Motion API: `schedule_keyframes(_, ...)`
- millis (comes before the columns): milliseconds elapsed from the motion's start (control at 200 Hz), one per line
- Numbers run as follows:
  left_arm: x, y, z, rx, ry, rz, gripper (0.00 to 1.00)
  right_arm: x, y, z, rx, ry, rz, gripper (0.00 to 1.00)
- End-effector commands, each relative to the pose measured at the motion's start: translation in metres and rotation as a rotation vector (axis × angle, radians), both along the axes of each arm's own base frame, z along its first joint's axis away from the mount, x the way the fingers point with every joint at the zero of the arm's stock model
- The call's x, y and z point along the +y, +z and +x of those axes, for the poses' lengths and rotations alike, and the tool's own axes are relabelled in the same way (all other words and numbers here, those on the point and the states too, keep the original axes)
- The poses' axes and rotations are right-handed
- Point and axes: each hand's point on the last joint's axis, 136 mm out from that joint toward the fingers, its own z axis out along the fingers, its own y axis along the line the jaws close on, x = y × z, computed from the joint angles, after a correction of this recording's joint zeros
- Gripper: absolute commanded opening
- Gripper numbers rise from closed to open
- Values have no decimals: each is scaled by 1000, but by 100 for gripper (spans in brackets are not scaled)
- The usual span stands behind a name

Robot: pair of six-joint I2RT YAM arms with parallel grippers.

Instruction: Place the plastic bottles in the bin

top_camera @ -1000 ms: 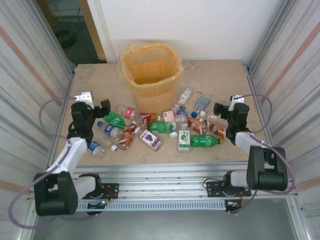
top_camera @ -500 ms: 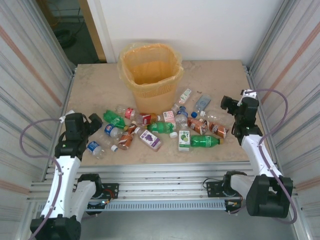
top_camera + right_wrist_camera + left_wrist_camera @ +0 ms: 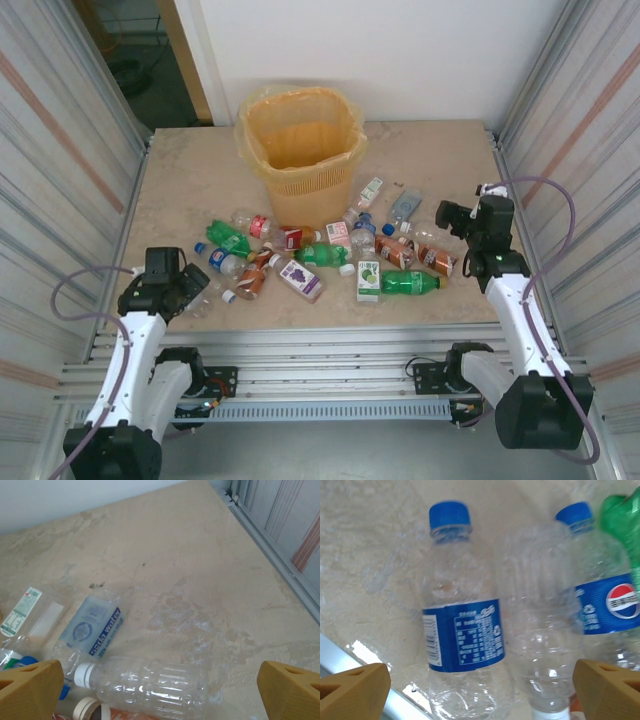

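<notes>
Bin (image 3: 305, 185): on the table (image 3: 190, 180), at its far middle.
Plastic bottles (image 3: 322, 255): lying on the table in a band before the bin, running from its near left to its near right.
Right pair (image 3: 370, 192): 2 bottles right of the bin's base, 1 just beside it, 1 farther out.
Left trio (image 3: 462, 630): 3 bottles side by side at the band's end, left of and well before the bin.
Left gripper (image 3: 192, 290): above the left trio, well apart from the bin.
Right gripper (image 3: 447, 215): right of the bin, well apart, above the band's right end.
End bottle (image 3: 145, 685): below the right gripper, just before the right pair's outer bottle (image 3: 92, 627).
</notes>
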Motion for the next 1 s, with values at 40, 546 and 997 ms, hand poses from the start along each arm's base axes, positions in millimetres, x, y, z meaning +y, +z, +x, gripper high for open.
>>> schedule_keyframes(40, 1, -15, -2, 35, 44, -38, 90, -1, 9, -5, -1, -25, 0, 98)
schedule_keyframes(546, 11, -48, 9, 64, 108, -124, 79, 4, 8, -3, 17, -16, -11, 98)
schedule_keyframes(997, 17, -70, 9, 90, 144, -153, 76, 10, 8, -2, 30, -6, -21, 98)
